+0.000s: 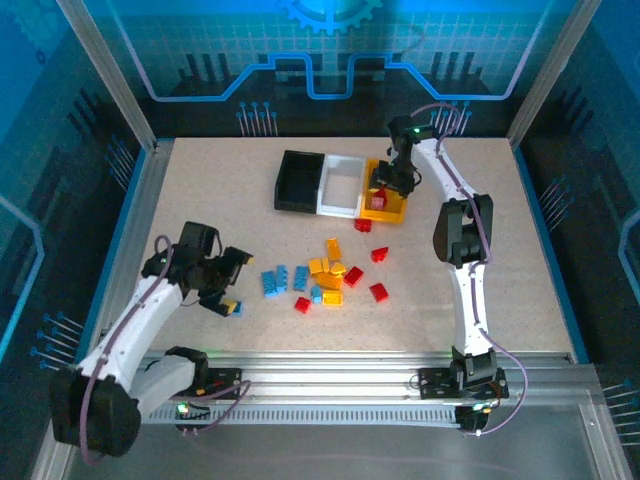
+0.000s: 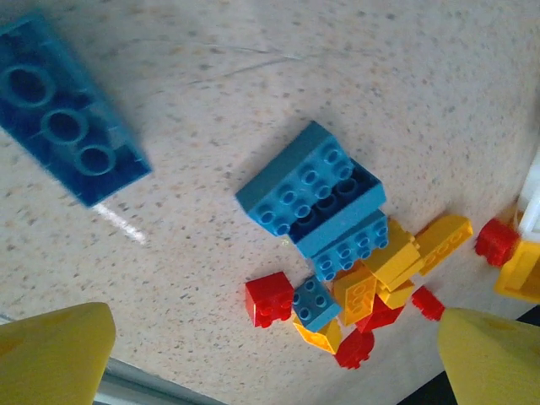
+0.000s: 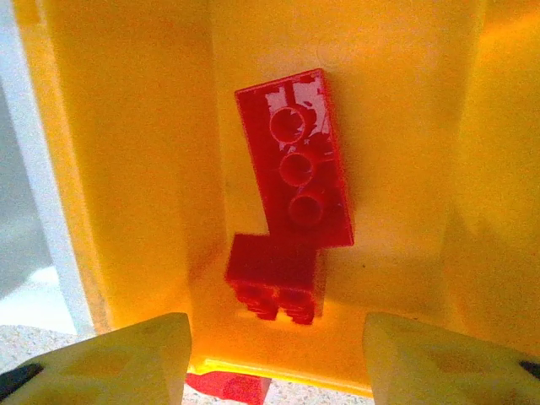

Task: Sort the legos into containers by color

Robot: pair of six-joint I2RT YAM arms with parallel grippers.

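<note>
Right gripper [image 3: 277,359] stood apart, empty, over two red bricks [image 3: 295,160] lying in the yellow bin [image 3: 126,169], far right. Left gripper [image 1: 222,285] gaped wide near a blue brick [image 2: 72,110]. I judged: lift straight, clear the rim, then work the pile [image 1: 325,280].

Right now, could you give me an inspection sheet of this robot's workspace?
Surface: speckled beige table.
Job's things: legos heaped mid-table in blue, yellow, red; black bin, white bin, yellow bin joined in a row; two red bricks inside the yellow bin.
Clutter: nothing seen.
Grippers: left gripper open, low beside the heap; right gripper open over the yellow bin.
Cables: a cable runs along each arm.
Surroundings: metal frame, blue-lit panels.
</note>
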